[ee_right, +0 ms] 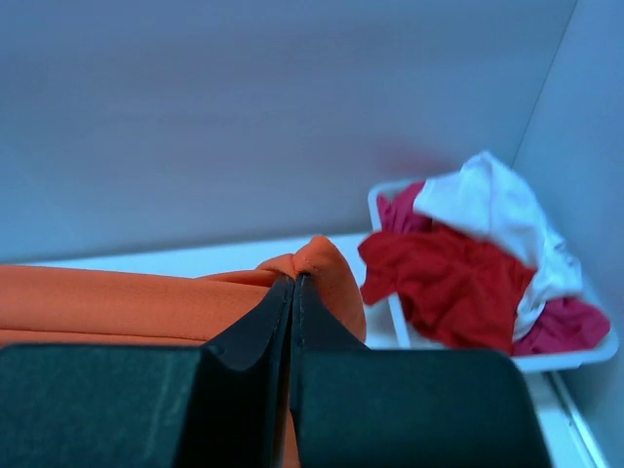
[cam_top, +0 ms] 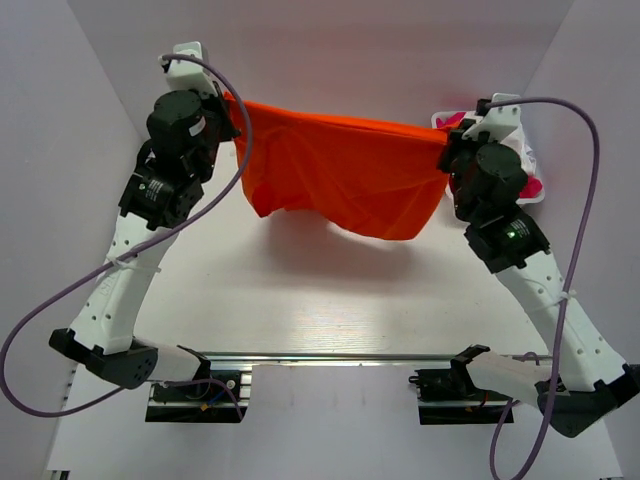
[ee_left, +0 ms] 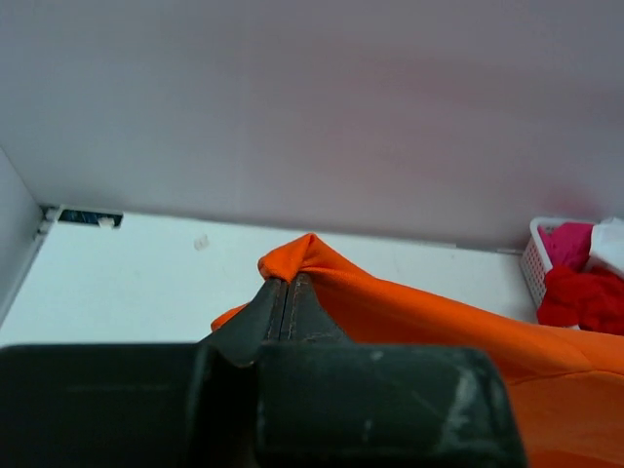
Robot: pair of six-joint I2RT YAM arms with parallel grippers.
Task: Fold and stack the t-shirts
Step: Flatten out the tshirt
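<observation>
Holding a bright orange cloth t-shirt (cam_top: 340, 175) aloft, my left gripper (ee_left: 290, 283) clamped on one corner; right gripper (ee_right: 294, 281) on the other

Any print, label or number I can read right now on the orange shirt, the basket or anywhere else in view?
No readable text in any view.
orange t-shirt: plain, no print or tag showing.
white basket: no label visible on its wall.
dark strip at the table's far corner: pale specks on it, too small and blurred to read.
</observation>
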